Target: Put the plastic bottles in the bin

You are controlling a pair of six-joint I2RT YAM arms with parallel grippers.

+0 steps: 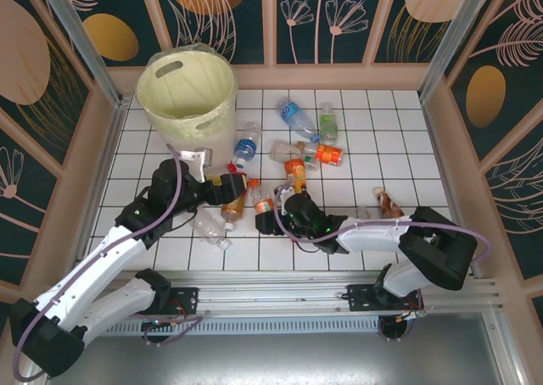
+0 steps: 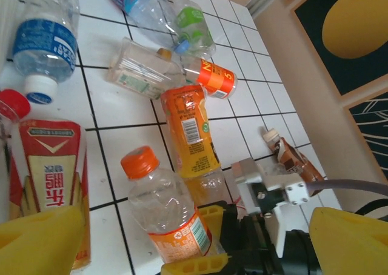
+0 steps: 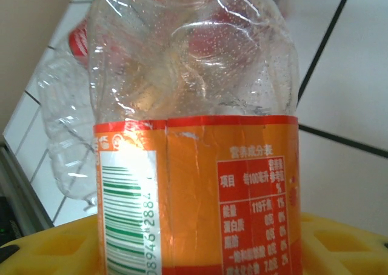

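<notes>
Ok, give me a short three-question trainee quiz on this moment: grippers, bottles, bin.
1. Which gripper grips the orange-labelled bottle? A) left B) right C) neither
2. True or false: the bin lies tipped on its side.
3. Fill in: the left gripper hovers with its jaws ___.
Key: 1 B, the right gripper; 2 false, it stands upright; 3 open.

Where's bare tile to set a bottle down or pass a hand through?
Free: far-right tiles, bordered by the green-label bottle, the brown bottle and the right wall; also the left strip between the bin and the left wall. Crowded: the centre, with bottles packed from the bin to the orange-label bottle.
</notes>
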